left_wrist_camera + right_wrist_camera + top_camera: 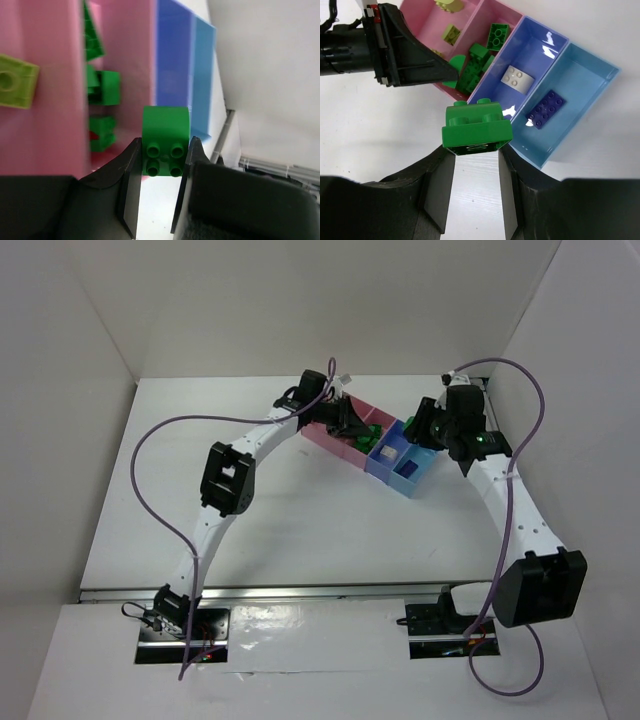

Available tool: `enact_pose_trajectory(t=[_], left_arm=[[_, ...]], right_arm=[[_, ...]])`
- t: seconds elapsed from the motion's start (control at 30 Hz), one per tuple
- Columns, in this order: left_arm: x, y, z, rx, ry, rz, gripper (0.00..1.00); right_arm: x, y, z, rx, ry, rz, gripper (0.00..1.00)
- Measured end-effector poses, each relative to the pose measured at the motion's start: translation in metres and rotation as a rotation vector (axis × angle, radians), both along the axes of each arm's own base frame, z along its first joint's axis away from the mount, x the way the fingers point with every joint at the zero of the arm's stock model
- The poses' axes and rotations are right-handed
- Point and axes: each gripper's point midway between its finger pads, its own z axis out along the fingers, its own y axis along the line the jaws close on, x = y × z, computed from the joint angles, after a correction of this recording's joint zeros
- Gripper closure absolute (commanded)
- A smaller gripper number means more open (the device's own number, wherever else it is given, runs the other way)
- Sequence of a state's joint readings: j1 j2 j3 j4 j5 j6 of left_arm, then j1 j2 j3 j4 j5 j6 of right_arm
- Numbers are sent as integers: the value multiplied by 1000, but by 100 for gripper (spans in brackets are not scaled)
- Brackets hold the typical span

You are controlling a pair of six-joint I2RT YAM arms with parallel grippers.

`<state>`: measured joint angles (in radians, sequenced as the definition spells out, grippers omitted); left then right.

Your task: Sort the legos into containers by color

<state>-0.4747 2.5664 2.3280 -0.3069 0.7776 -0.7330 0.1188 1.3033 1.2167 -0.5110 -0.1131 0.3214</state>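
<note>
Both of my hands carried cargo above the row of trays at the far side of the white surface [300,530]. My left hand [165,146] pinched a four-stud green brick [166,125] by its sides, studs turned back toward the wrist. It hung at the near edge of the pink tray [135,45], where a green pile [102,87] already lay. A flat yellow-green brick [17,80] sat in the neighbouring pink compartment [427,20]. My right hand [475,150], its fingers [437,185] drawn in tight, gripped a second green brick [477,125], studs up. It was poised off the near end of the row, just short of the wall shared by the pink tray and the periwinkle tray [540,55]. That tray held one beige brick [517,79]; the light blue tray [580,75] beside it held the dark purple brick [546,109]. From my right hand the green pile lay ahead and slightly left, along the trays' long axis, which ran away from my fingers. My left hand was the nearer of the two, and its dark wedge covered the near end of that pile. I judged its brick the one to drop first. My right would then need a short push forward and leftward to avoid landing green among the blue.
</note>
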Motion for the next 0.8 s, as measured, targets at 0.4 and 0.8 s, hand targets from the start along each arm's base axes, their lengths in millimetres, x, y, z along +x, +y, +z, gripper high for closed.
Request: enact_pose_trajectory(t=[0.4,0.8], left_arm=[[13,4,-4,1,12,48,35],[-53,33,59,-286,51,-234,18]], right_arm=[[-14,-3,-7,9,28,-16,99],[-24,40,-11,211,56,248,99]])
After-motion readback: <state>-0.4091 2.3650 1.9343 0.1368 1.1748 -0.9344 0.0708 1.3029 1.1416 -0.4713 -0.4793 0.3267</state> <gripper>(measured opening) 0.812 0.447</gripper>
